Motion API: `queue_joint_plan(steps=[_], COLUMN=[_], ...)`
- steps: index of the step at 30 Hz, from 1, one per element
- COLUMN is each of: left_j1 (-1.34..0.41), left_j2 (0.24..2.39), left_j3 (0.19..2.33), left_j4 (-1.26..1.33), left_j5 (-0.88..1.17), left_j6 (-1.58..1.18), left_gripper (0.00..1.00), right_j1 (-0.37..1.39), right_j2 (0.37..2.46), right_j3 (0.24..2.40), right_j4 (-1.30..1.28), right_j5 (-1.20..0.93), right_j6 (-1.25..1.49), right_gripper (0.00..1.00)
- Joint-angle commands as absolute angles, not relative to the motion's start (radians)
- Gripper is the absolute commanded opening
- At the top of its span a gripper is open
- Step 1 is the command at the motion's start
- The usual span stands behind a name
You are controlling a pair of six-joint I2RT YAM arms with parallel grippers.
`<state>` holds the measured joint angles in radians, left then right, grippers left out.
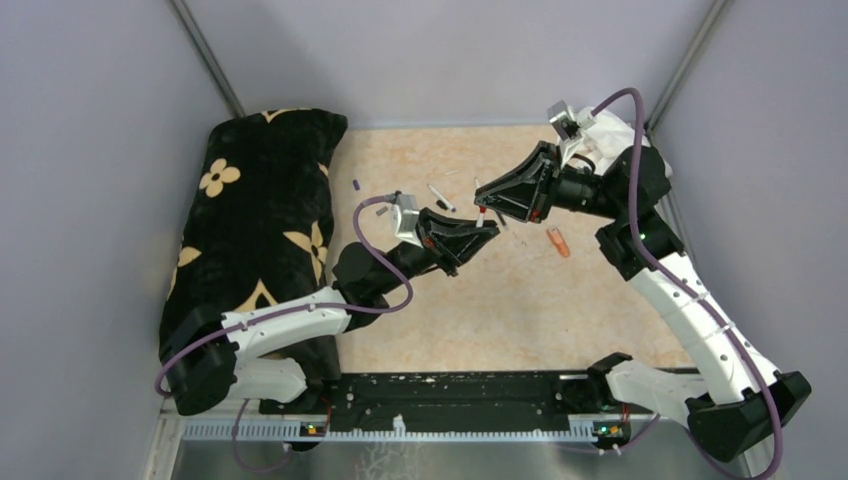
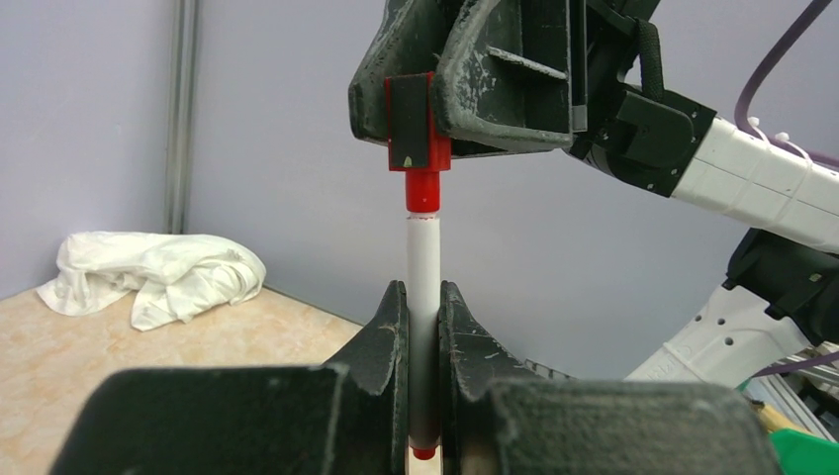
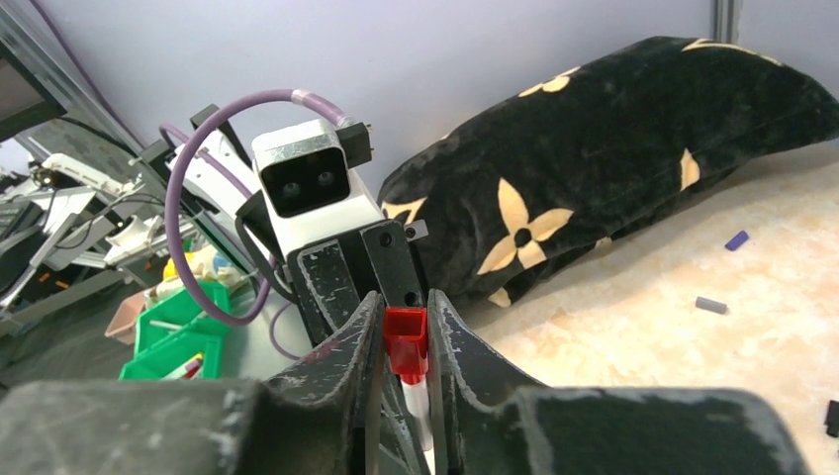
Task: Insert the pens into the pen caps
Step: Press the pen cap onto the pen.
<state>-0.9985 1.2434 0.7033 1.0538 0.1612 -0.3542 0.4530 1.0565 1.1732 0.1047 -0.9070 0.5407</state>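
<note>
- The left claw (image 2: 422,293) is clamped on the lower barrel of a white pen (image 2: 422,252), which is held in the air above the middle of the bench (image 1: 520,310).
- The right claw (image 3: 404,319) is pinched on a red cap (image 2: 419,139), directly over the pen's writing end.
- In the left wrist view the cap's narrower neck meets the top of the barrel with no visible gap. The nose therefore looks to be inside, but whether it is pressed fully home cannot be told.
- Judged progress: 1 pairing is at or close to seating, and no finished pen shows as set down.
- Left to do: a loose pen (image 1: 440,197) and the orange highlighter (image 1: 558,242) lie on the bench. A blue cap (image 3: 736,239) and a grey cap (image 3: 709,305) lie apart from them, nearer the black pillow (image 3: 613,168).
- The held pen's long axis runs straight from 1 claw to the other, in line with the cap's bore.
- Its capped end points up, toward the right claw, and its red tail points down toward the bench.
</note>
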Motion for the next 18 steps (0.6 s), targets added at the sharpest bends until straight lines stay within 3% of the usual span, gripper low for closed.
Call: queue_joint_plan(steps=[1, 3, 13, 18], left_j1=[-0.993, -0.991, -0.781, -0.772], left_j2=[1.234, 1.227, 1.276, 1.299], left_j3=[0.712, 0.710, 0.788, 0.951], left_j4=[1.067, 1.068, 1.213, 0.942], left_j5=[0.152, 0.119, 0.373, 0.432], left_j6=[-0.382, -0.402, -0.606, -0.361], left_gripper=[0.00, 0.00, 0.00, 0.00], right_j1=[0.446, 0.446, 0.456, 0.477], right_j2=[1.054, 1.055, 1.060, 1.052], right_j3=[1.217, 1.215, 1.149, 1.074], right_j4=[0.115, 0.107, -0.062, -0.054], right_j5=[-0.916, -0.920, -1.030, -1.056], right_j6=[0.523, 0.518, 0.514, 0.538], right_gripper=[0.11, 0.00, 0.00, 0.00])
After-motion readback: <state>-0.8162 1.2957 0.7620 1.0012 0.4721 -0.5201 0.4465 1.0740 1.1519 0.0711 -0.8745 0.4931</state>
